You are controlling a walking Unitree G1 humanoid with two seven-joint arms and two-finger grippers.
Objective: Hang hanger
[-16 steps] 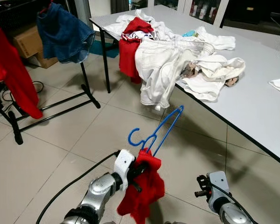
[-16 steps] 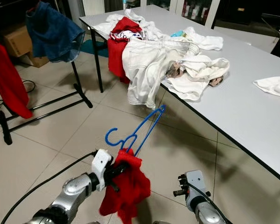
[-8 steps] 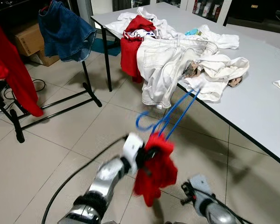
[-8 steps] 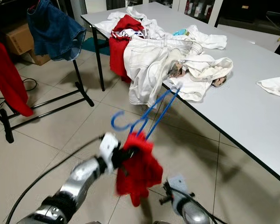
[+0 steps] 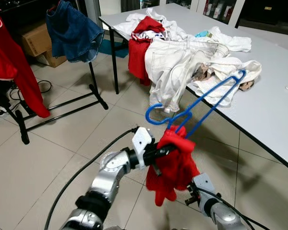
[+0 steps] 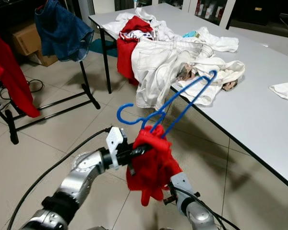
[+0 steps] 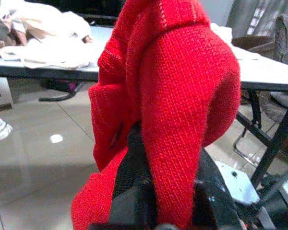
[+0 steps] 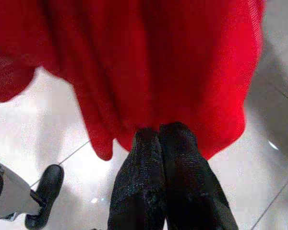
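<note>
A blue wire hanger point(image 5: 207, 97) rises tilted over the floor, its hook point(image 5: 153, 114) pointing toward the rack. A red knit garment point(image 5: 175, 165) is bunched on its lower end. My left gripper point(image 5: 159, 151) is shut on the hanger through that red cloth, which drapes over the black fingers point(image 7: 134, 177). My right gripper point(image 8: 158, 130) sits low just under the garment's hem, fingers pressed together with nothing between them. The clothes rack point(image 5: 93, 88) stands at the far left with a denim garment point(image 5: 72, 29) on it.
A grey table point(image 5: 264, 112) runs along the right, piled with white and red clothes point(image 5: 182, 57), some hanging over its edge. Another red garment point(image 5: 17, 64) hangs at the left. Cardboard boxes point(image 5: 36, 40) sit behind the rack. A black cable point(image 5: 81, 172) trails from my left arm.
My left arm has lifted the hanger and red garment up and toward the table. My right gripper has come in under the garment. The camera has shifted slightly.
</note>
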